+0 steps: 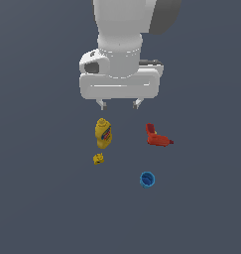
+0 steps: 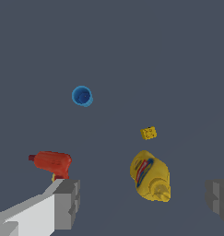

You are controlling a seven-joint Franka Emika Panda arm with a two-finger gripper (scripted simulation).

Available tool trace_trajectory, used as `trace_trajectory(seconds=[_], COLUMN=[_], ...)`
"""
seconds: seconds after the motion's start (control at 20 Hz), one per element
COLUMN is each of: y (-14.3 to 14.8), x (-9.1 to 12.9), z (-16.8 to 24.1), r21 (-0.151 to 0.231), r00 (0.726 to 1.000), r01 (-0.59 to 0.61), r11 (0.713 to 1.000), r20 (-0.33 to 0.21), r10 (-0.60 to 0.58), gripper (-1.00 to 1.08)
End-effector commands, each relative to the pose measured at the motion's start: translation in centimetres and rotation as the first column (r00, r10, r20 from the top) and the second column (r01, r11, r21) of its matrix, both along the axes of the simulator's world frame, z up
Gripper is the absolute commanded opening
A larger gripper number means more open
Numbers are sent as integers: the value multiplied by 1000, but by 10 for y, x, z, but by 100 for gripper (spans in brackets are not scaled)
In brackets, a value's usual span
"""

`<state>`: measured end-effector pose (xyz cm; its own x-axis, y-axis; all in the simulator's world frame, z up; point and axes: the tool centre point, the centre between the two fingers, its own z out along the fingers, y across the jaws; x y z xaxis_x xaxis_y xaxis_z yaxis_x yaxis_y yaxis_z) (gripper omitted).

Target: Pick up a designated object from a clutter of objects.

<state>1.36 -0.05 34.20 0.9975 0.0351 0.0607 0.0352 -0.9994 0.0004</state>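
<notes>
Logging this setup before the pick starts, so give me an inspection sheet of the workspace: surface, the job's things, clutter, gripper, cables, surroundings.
Surface: plain dark grey floor, no marks seen.
Job's thing: blue cup, upright, hollow side up, standing apart from everything else.
Clutter: yellow mustard bottle with a label; tiny yellow block close beside it, whether touching cannot be told; red drill lying toward the exterior view's right.
Gripper: gripper open, empty, hanging above the objects; in the wrist view its fingers stand wide apart, nothing between them.
Cables: nothing seen.
Surroundings: nothing seen beyond the grey ground.
</notes>
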Motion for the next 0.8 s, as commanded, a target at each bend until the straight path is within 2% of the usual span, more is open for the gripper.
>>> trace_trajectory(seconds=[0.0,0.45,0.75], y=[0,-3,-2], x=[0,2,2], z=[0,4,4], r21=[0,27,27], r00=[1000,1000,1000], r01=[0,19,18], r11=[1000,999,999], r20=[0,8,8], r10=[0,-19,-18], gripper=[100,100,100])
